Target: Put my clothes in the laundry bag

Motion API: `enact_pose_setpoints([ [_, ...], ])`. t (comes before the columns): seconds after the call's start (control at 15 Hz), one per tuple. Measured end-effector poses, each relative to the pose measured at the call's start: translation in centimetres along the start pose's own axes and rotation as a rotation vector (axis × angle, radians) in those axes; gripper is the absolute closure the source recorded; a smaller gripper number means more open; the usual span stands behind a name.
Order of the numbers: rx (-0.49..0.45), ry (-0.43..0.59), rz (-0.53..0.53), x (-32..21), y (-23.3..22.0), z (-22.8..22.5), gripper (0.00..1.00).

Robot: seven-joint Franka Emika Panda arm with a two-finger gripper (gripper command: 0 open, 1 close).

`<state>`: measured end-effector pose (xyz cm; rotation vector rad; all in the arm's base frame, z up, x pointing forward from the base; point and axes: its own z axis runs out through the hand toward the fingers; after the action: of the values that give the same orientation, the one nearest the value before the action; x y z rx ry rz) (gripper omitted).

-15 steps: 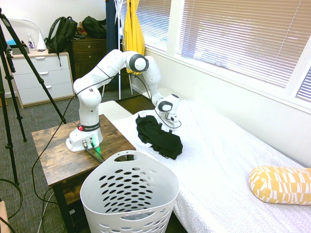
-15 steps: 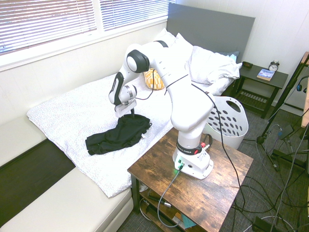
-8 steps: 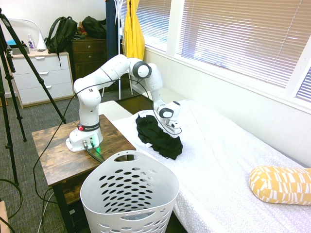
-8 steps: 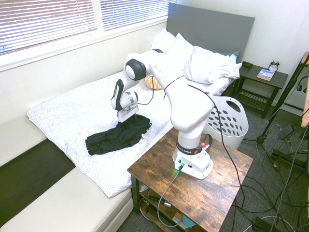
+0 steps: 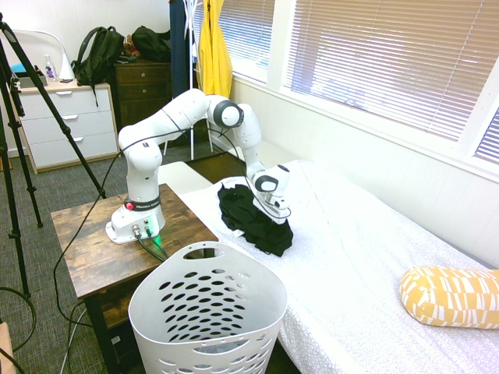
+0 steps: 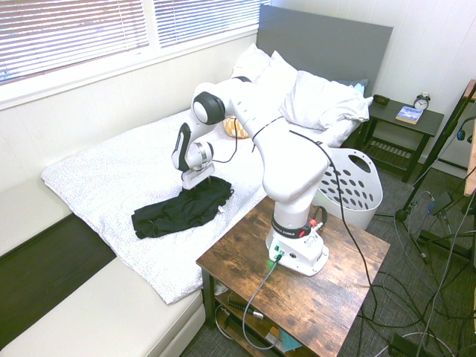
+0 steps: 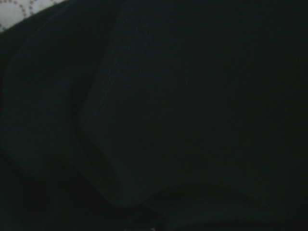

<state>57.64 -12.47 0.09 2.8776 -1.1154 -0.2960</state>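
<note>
Black garment (image 6: pixel 177 216) lies near the bed (image 6: pixel 158 277) edge; gripper (image 6: pixel 198 185) fingers stand apart (caution: shallow pinch may slip)

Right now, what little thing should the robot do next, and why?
Probably close the gripper on the black garment, because it is right down at the cloth, which lies bunched on the bed, outside the white laundry basket.

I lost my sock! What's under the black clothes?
The bed is under the black clothes. Anything else beneath is covered, so I can't tell about a sock.
</note>
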Motion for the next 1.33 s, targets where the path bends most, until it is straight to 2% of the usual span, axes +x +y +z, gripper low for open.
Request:
enact_pose_setpoints([
  [1.07, 0.003, -0.022, 0.014, -0.8, 0.8, 0.1, 1.0],
  [1.33, 0.003, -0.097, 0.03, -1.4, 1.1, -1.5, 1.0],
])
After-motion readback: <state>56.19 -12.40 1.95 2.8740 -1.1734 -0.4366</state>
